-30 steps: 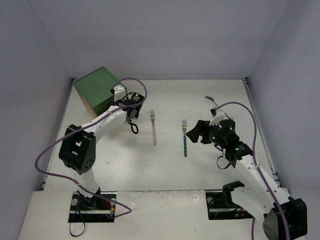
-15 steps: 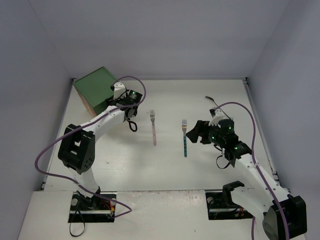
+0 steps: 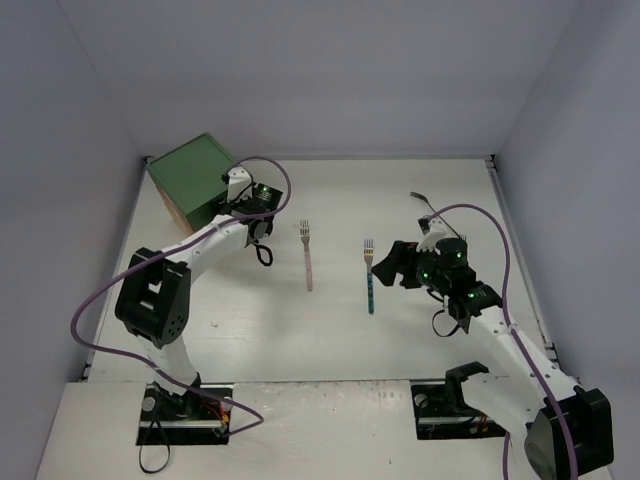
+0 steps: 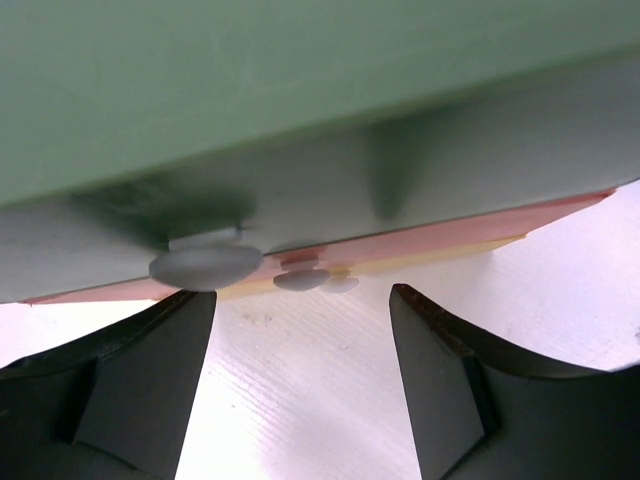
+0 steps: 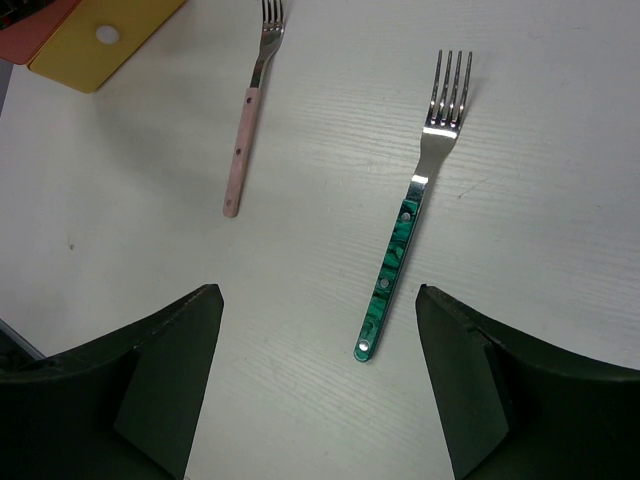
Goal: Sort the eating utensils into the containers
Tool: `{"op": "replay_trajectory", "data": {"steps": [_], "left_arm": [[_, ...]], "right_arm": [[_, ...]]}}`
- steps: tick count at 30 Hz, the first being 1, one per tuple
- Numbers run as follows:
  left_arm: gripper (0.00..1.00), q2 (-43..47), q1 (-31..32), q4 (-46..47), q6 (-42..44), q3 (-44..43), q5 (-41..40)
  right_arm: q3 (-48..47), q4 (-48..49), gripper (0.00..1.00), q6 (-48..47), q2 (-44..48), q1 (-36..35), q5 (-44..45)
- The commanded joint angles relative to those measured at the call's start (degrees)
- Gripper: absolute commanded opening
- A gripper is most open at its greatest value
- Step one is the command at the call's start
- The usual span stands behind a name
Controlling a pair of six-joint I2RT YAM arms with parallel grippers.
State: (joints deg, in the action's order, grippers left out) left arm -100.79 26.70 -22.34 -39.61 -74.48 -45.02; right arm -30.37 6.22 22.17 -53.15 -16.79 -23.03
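Observation:
The green-topped chest (image 3: 195, 175) stands at the back left. In the left wrist view its green drawer (image 4: 300, 90) fills the top, with its white knob (image 4: 205, 262), and thin orange-red (image 4: 450, 235) and yellow strips show below. My left gripper (image 3: 240, 205) (image 4: 300, 340) is open and empty, close above the knobs. A teal-handled fork (image 3: 369, 275) (image 5: 400, 240) and a pink-handled fork (image 3: 307, 255) (image 5: 245, 140) lie mid-table. My right gripper (image 3: 392, 262) (image 5: 315, 330) is open and empty above the teal fork's handle end.
A dark utensil (image 3: 424, 205) lies at the back right near the wall. The yellow drawer front (image 5: 100, 40) shows at the top left of the right wrist view. Grey walls close the table on three sides.

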Motion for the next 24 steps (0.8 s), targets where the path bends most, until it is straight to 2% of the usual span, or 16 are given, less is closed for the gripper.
{"op": "replay_trajectory", "data": {"steps": [1, 9, 24], "left_arm": [[0.67, 6.0, 1.6, -0.2, -2.3, -0.6, -0.7], [0.58, 9.0, 2.5, -6.9, -6.1, -4.9, -1.9], [0.57, 6.6, 0.4, -13.2, -7.4, -12.7, -3.1]], "right_arm": [[-0.2, 3.6, 0.75, -0.8, -0.3, 0.6, -1.3], [-0.1, 3.6, 0.75, -0.6, 0.3, 0.7, -2.0], [0.3, 3.6, 0.75, -0.7, 1.2, 0.9, -2.6]]}}
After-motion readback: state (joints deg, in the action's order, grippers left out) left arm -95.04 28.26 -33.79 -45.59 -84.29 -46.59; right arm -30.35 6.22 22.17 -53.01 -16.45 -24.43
